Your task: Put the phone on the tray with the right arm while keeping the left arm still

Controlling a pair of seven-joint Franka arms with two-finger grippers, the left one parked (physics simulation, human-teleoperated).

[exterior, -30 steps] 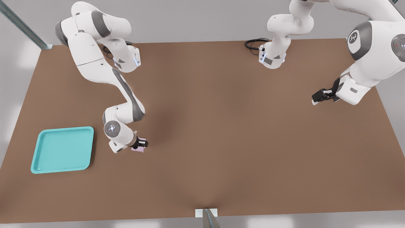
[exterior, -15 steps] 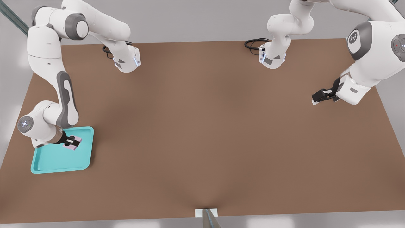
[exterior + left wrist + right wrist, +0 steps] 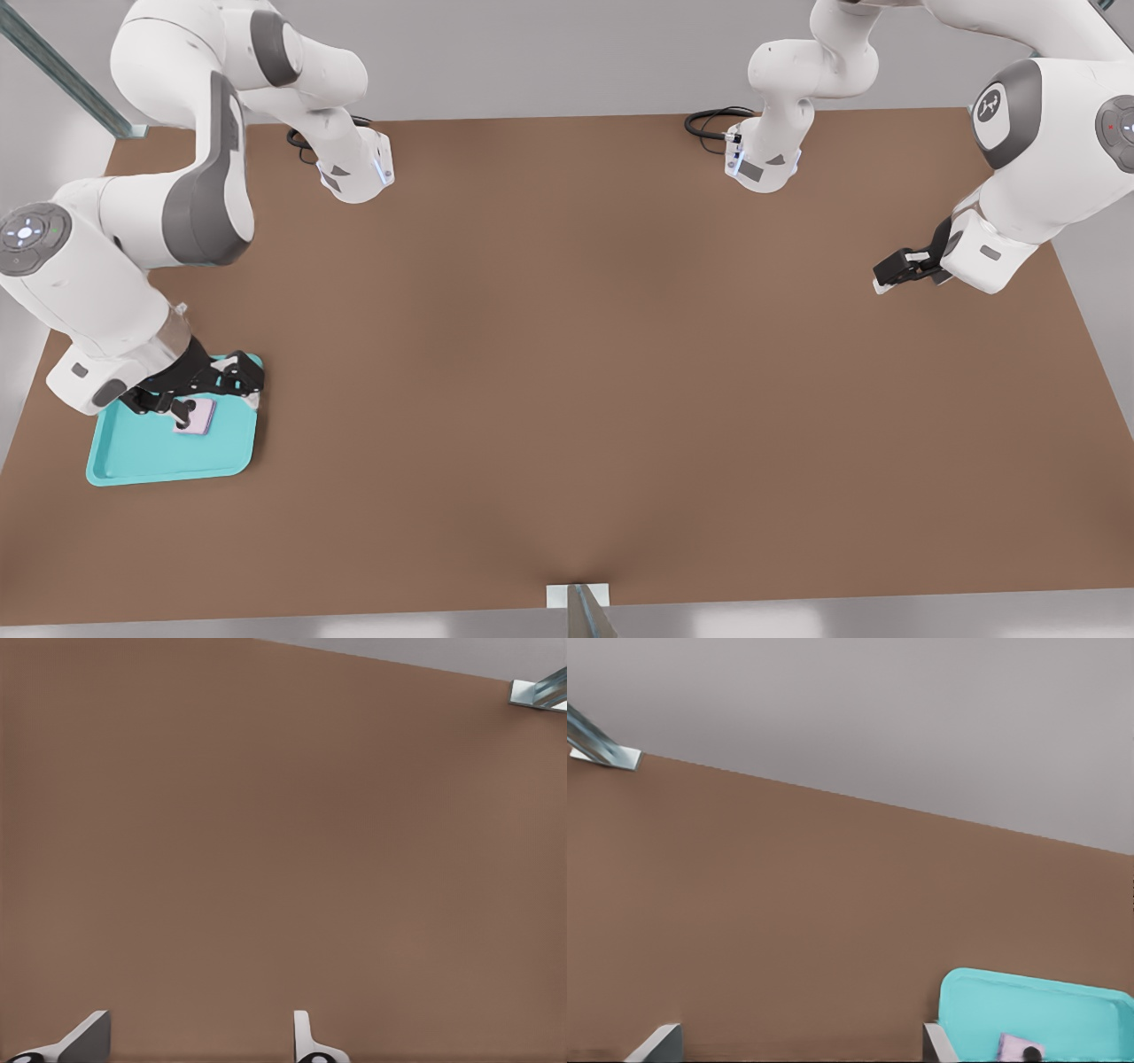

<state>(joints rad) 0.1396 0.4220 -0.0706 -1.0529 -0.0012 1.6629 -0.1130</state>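
Lying flat inside the tray (image 3: pixel 133 452), toward its far half: the pink phone (image 3: pixel 196 416), also showing in the right wrist view as a pale slab (image 3: pixel 1020 1048) on the turquoise floor (image 3: pixel 1063 1014). Hovering over the tray's far edge: the right arm's gripper (image 3: pixel 213 390), fingers spread wide, gripping nothing, one dark fingertip (image 3: pixel 184 408) overlapping the phone's edge in the front view; whether touching or just above, not possible to tell. Sitting on the brown table (image 3: pixel 576 354), the tray itself, near the table corner closest to the right arm (image 3: pixel 115 266). Bending down over the tray from the table's far side, that arm.
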